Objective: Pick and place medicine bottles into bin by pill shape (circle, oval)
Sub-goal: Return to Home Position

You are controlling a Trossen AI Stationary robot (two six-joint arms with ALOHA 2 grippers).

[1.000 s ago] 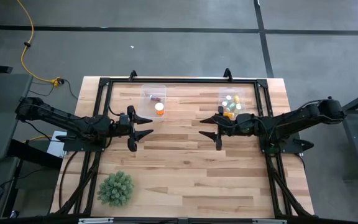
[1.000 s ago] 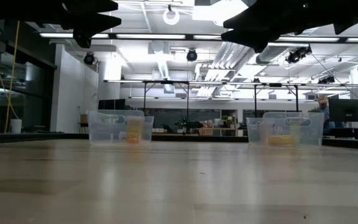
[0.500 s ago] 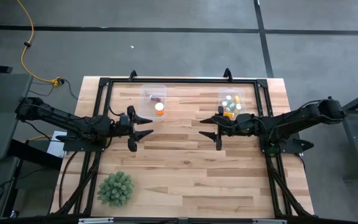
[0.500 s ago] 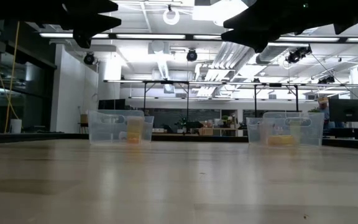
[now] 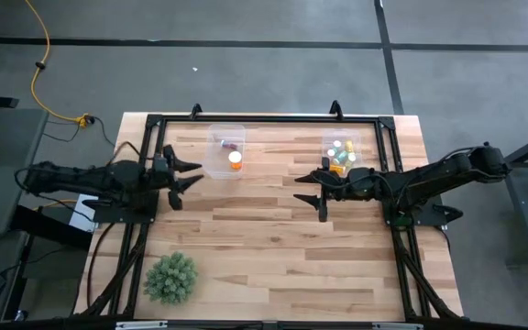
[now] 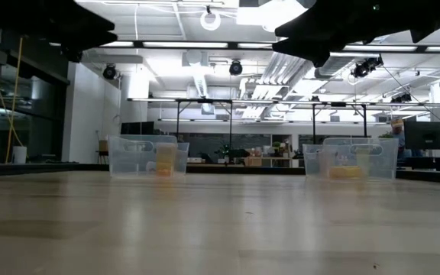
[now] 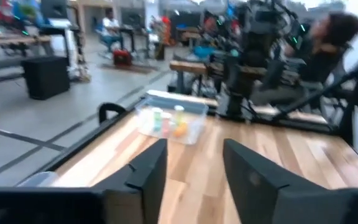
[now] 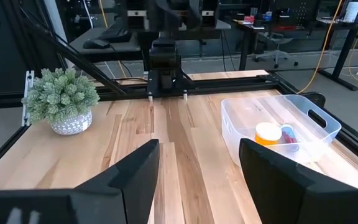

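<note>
— Where do the two tools sit?

— The left tool hangs over the 9 o'clock side of the light wooden plank surface, close to the black metal frame that borders it. Its fingers are spread apart and hold nothing. The right tool hangs just to the 3 o'clock side of centre, its fingers also released and empty. Open wood runs between them.

— And the medicine bottles?

— All are in bins along the 12 o'clock edge. The left clear plastic bin, at about 11 o'clock, holds an orange bottle with a pale cap and a smaller bottle beside it. The right clear plastic bin, at about 1 o'clock, holds a cluster of small white-capped bottles. I cannot read the pill shapes.

— How close are the tools to the bins?

— The left one is just to the 9 o'clock side of the left bin, apart from its wall. The right one is near the right bin's 7 o'clock corner, not touching.

— Anything else?

— A green spiky plant stands at the 7 o'clock corner, well apart from both arms.
</note>
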